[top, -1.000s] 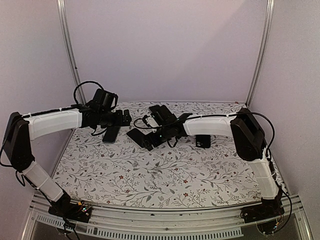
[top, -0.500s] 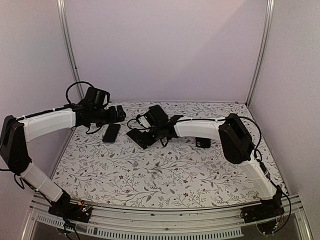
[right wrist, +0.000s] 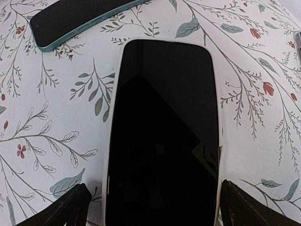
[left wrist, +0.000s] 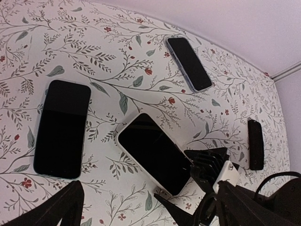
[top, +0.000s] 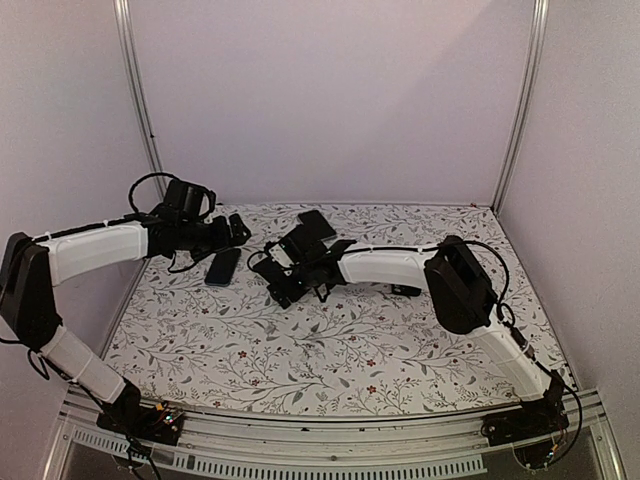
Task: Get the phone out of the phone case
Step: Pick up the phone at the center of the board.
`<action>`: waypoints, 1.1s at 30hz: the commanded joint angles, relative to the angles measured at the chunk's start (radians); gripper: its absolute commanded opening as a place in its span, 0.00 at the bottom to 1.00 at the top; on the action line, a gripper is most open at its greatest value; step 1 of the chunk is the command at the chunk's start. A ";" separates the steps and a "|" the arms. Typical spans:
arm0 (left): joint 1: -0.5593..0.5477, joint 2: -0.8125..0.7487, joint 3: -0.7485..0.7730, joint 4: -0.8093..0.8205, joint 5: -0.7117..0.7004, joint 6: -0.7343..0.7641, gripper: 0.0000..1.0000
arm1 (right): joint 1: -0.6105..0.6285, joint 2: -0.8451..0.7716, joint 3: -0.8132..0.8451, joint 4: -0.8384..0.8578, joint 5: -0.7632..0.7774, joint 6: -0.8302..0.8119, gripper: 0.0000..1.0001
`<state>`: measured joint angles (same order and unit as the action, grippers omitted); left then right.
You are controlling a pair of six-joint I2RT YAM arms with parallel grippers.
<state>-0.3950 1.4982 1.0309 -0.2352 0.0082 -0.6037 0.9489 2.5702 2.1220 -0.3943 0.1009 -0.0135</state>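
**A:** Claw status?

**B:** Both arms reach to the far side of the flowered table [top: 330,350]. The right claw [top: 272,278] has its jaws spread wide and holds nothing. The left claw [top: 237,228] is also wide open and empty, hanging above the table.

**A:** Target?

**B:** The white-cased phone [right wrist: 162,136] lies flat and screen up, directly under the right claw. It sits in the gap between the two fingers [right wrist: 63,212]. I can't tell if they touch it. The phone is in its case.

**A:** Anything else nearby?

**B:** A teal-cased phone [left wrist: 61,129] lies flat below the left claw, just left of the right claw and apart from the target. A clear-cased phone [left wrist: 188,63] is farther out, beyond both claws. A small dark block [left wrist: 255,143] is off to the right of the right claw, well apart.
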 commanded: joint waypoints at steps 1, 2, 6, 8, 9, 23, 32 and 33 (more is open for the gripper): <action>0.026 0.008 -0.021 0.047 0.071 -0.023 0.99 | 0.005 0.072 0.009 -0.084 0.043 -0.022 0.97; 0.030 0.011 -0.025 0.052 0.081 -0.028 0.99 | 0.006 0.075 0.009 -0.088 0.044 -0.018 0.96; 0.044 0.021 -0.036 0.075 0.122 -0.048 0.99 | 0.006 0.069 0.004 -0.090 0.026 -0.003 0.87; 0.049 0.031 -0.039 0.082 0.145 -0.055 0.99 | 0.006 0.059 0.003 -0.084 0.000 0.005 0.82; 0.053 0.035 -0.040 0.084 0.156 -0.058 0.99 | 0.006 0.054 -0.001 -0.079 -0.013 0.008 0.80; 0.070 0.107 -0.095 0.169 0.286 -0.142 0.99 | 0.005 -0.040 -0.071 -0.049 0.001 0.103 0.59; 0.070 0.246 -0.170 0.378 0.420 -0.299 0.99 | 0.003 -0.190 -0.215 0.026 -0.057 0.150 0.56; 0.069 0.257 -0.184 0.409 0.428 -0.320 0.99 | 0.002 -0.204 -0.233 0.037 -0.074 0.160 0.56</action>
<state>-0.3328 1.7107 0.8928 0.0433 0.3634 -0.8295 0.9489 2.4634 1.9518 -0.3496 0.0811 0.0925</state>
